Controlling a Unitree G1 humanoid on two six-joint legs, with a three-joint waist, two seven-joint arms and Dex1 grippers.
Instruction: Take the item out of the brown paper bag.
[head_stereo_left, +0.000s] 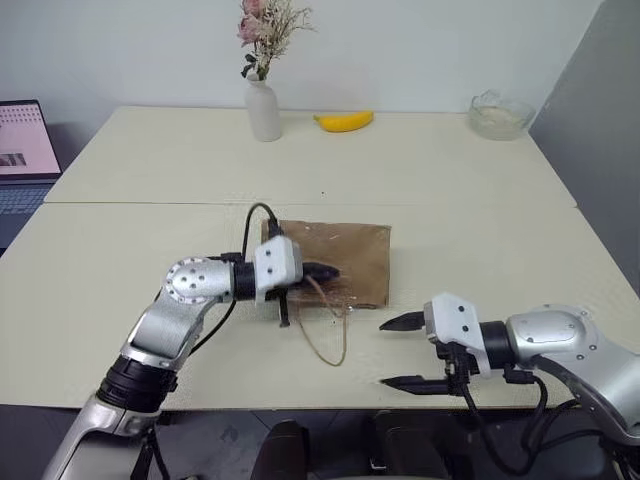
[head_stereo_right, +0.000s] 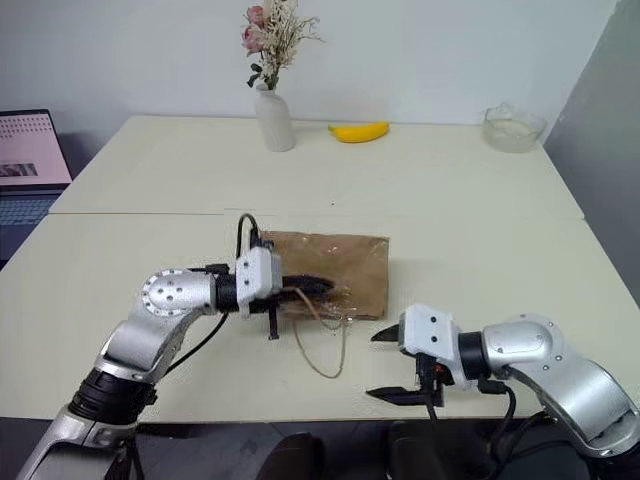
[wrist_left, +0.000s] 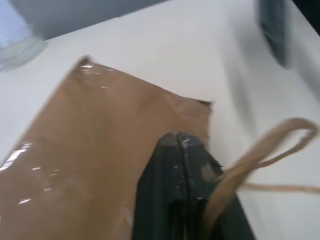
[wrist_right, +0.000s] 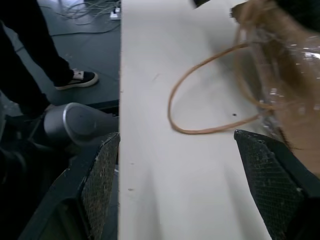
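Observation:
The brown paper bag (head_stereo_left: 345, 258) lies flat in the middle of the table, its mouth toward the near edge. One thin tan loop handle trails from it across the tabletop. My left gripper (head_stereo_left: 326, 271) is shut, with its tip over the bag's near edge. In the left wrist view one handle strand (wrist_left: 260, 155) runs along one of the closed fingers (wrist_left: 172, 180); I cannot tell whether it is pinched. My right gripper (head_stereo_left: 385, 353) stands open just off the bag's near right corner, nothing between its fingers (wrist_right: 272, 175). The item is hidden.
At the table's far side stand a white vase with dried flowers (head_stereo_left: 264, 108), a banana (head_stereo_left: 344, 121) and a glass bowl (head_stereo_left: 500, 114). A laptop (head_stereo_left: 22, 150) sits off the far left. A person's leg and shoe (wrist_right: 75, 77) show on the floor by the table's edge.

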